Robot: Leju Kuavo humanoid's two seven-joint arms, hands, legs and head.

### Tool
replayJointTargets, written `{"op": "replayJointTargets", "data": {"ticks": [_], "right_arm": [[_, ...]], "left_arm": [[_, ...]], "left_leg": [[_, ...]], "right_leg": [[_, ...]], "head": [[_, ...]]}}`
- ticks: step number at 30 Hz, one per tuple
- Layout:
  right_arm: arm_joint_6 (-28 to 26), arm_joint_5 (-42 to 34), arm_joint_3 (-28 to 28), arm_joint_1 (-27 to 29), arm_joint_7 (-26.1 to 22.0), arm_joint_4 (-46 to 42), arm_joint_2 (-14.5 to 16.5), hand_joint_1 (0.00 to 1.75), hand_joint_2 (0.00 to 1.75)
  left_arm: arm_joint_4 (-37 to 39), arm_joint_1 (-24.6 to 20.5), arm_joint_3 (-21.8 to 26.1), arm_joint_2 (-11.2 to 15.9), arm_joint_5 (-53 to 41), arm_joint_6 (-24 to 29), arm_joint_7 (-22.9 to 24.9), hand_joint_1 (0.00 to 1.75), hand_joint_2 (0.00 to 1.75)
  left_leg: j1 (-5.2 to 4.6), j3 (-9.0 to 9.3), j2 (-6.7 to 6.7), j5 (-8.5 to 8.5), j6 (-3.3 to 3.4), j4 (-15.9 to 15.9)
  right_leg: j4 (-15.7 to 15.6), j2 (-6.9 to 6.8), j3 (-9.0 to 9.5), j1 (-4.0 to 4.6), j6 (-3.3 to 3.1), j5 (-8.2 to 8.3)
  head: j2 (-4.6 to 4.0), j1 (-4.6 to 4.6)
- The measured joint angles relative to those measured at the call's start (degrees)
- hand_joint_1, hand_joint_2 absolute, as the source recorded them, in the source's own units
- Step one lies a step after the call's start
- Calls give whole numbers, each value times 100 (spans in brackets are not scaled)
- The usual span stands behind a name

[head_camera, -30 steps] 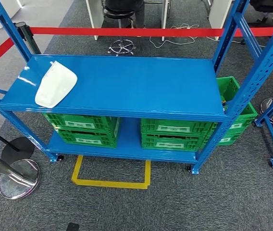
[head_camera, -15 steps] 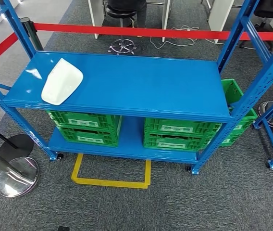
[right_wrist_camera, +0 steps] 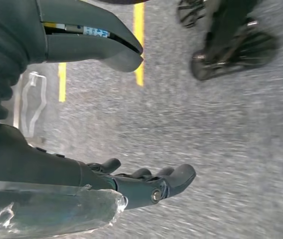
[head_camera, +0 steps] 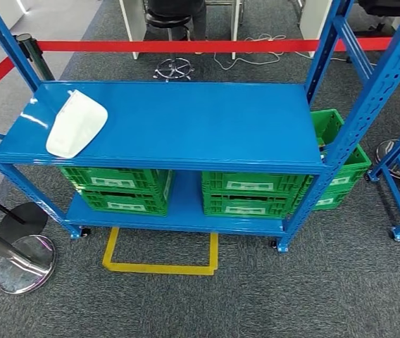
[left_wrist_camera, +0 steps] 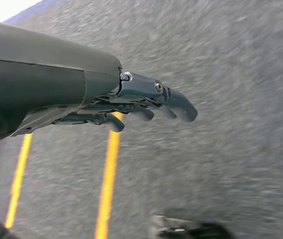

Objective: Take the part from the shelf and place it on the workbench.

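While the white part (head_camera: 76,123) lies on the blue shelf (head_camera: 187,123), left hand (left_wrist_camera: 147,102) and right hand (right_wrist_camera: 147,184) hang empty, fingers apart.

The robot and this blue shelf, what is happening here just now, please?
Nothing is being handled yet. The white part lies untouched at the left end of the blue shelf's top board, with green crates on the level below. The robot faces the shelf. Its left hand and right hand hang over the grey carpet with yellow floor lines, fingers apart and holding nothing. The part has still to be picked up; the workbench cannot be seen.
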Motion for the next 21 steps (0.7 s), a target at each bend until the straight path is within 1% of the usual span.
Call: {"op": "replayJointTargets", "data": {"ticks": [1, 2, 3, 4, 5, 6, 14, 18, 21], "right_arm": [[29, -61, 73, -44, -5, -83, -21, 0, 175], [65, -127, 154, -87, -13, -168, -51, 0, 175], [102, -199, 246, -124, -22, -247, -83, 0, 175], [141, -277, 348, -152, -31, -316, -122, 0, 175], [183, -356, 451, -161, -38, -363, -159, 0, 175], [222, -437, 561, -153, -43, -391, -188, 0, 175], [533, -1050, 1341, 227, -69, -412, -350, 0, 175], [685, -1357, 1636, 364, -96, -410, -415, 0, 175], [723, -1425, 1735, 407, -103, -408, -435, 0, 175]], "left_arm": [[31, 75, -72, 17, 93, -25, 29, 0, 0], [63, 142, -155, 33, 193, -54, 63, 0, 0], [91, 204, -246, 48, 299, -84, 100, 0, 0], [113, 263, -352, 65, 418, -116, 137, 0, 0], [123, 305, -460, 83, 537, -149, 179, 0, 0], [126, 340, -573, 106, 663, -183, 220, 0, 0], [-96, 345, -1372, 300, 1596, -441, 515, 0, 0], [-246, 339, -1680, 375, 2053, -568, 660, 0, 0], [-303, 335, -1782, 402, 2158, -598, 691, 0, 0]], "left_leg": [[14, 185, -1, 210, -19, -382], [30, 363, -12, 341, -62, -765], [44, 489, -20, 419, -58, -1032], [56, 566, -29, 436, -59, -1195], [49, 581, -37, 411, -29, -1233], [38, 577, -36, 415, 26, -1217], [-15, 571, -33, 409, 81, -1216], [-20, 572, -34, 407, 90, -1215], [-20, 574, -34, 407, 91, -1215]], "right_leg": [[6, 4, 4, 11, 2, -5], [37, 12, -8, 31, 2, -28], [66, 17, -31, 55, 3, -44], [94, 20, -61, 77, 4, -63], [116, 21, -87, 88, 7, -80], [110, 16, -98, 86, 15, -75], [84, 20, -33, 37, 87, -48], [82, 18, -32, 29, 92, -52], [81, 18, -34, 28, 94, -53]], "head": [[0, -1], [0, -9], [0, -9], [0, -6], [0, -3], [0, 7], [0, 4], [0, 5], [0, 5]]}}
